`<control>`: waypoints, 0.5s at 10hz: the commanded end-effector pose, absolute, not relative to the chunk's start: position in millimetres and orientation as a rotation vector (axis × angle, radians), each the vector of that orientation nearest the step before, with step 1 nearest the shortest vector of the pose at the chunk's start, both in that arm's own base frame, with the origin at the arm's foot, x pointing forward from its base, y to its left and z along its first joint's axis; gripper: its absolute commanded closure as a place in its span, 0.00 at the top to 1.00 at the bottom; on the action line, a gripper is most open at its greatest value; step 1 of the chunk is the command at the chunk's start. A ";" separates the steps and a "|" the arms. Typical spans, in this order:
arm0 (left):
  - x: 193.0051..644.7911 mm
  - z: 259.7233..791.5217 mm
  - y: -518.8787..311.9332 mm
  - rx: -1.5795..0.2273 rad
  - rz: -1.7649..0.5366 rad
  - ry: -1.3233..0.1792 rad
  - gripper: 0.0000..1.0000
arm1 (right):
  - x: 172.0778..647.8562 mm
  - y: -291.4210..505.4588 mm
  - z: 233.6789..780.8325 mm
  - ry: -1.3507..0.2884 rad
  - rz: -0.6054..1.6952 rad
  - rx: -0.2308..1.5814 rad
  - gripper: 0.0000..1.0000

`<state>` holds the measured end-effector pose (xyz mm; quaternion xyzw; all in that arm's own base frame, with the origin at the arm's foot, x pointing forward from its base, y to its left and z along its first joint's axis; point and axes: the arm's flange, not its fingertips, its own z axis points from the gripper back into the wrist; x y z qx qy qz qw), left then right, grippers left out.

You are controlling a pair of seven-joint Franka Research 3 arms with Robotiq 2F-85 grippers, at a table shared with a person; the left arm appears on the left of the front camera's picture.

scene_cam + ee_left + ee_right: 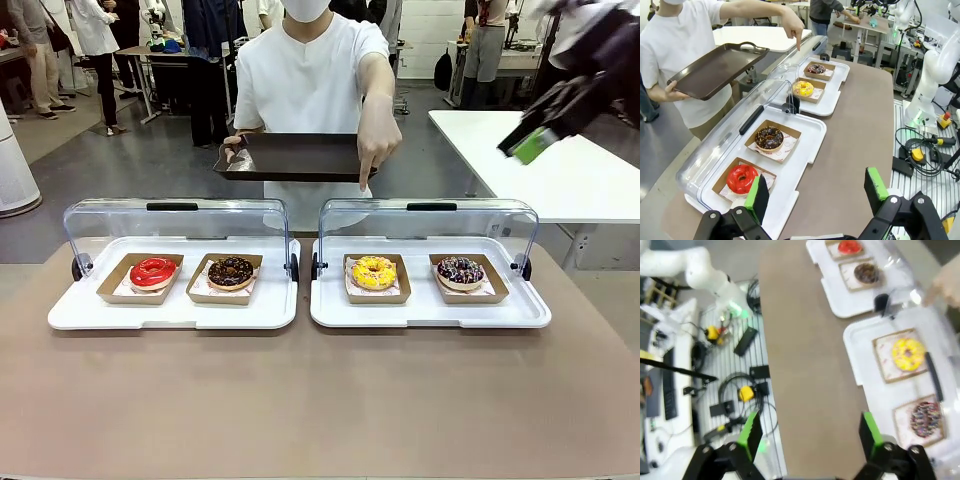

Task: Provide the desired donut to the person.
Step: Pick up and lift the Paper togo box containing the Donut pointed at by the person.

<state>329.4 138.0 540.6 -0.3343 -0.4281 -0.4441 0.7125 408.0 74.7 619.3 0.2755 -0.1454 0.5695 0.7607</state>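
Note:
The person [310, 70] in a white shirt stands across the table, holding a dark tray [292, 157] in one hand and pointing a bare finger [366, 178] down at the yellow donut [373, 271]. That yellow donut [803, 88] [908, 353] sits in a cardboard dish in the right white tray [430, 312], beside a sprinkled chocolate donut [460, 270]. The left white tray [170, 312] holds a red donut [153, 271] and a chocolate donut [231, 271]. My right gripper [535, 135] hangs open, high at the upper right. My left gripper [817, 192] is open above the table's near end.
Both white trays have clear lids [178, 222] standing open along their far sides. A white table [560, 165] stands at the right behind. Bystanders and other tables show in the background. Cables and boxes [740, 390] lie on the ribbed metal platform beside the table.

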 end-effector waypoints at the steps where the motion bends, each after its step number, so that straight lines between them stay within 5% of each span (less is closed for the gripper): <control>1: 330.3 541.8 139.1 -0.747 -0.997 -0.972 1.00 | 420.6 106.0 590.7 -0.185 1.333 0.484 1.00; 5: 330.3 541.8 139.1 -0.747 -0.997 -0.972 1.00 | 412.3 158.1 531.3 -0.090 1.516 0.345 1.00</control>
